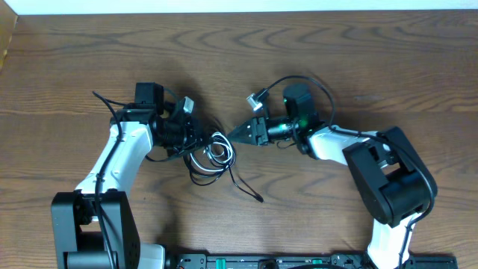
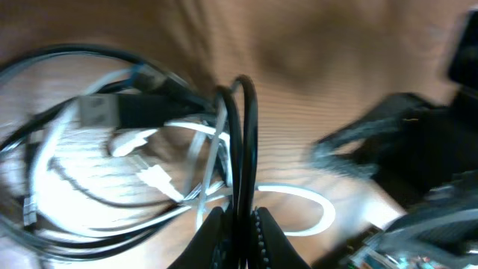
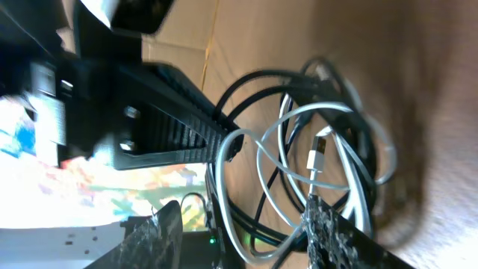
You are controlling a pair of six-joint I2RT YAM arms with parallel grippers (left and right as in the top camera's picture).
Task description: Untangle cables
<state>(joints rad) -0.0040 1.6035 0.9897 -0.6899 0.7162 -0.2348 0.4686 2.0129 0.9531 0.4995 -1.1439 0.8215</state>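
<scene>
The cables hang from my left gripper in a tangled bundle of black and white loops above the table's middle, with one black tail ending in a plug. My left gripper is at the bundle's left side. In the left wrist view it is shut on a black cable loop, with the white cable behind. My right gripper points at the bundle from the right. In the right wrist view its fingers are open, with white and black loops between them.
The left arm's gripper body shows close in front of the right wrist camera. The two arms face each other over the wooden table, a few centimetres apart. The rig's base bar runs along the front edge.
</scene>
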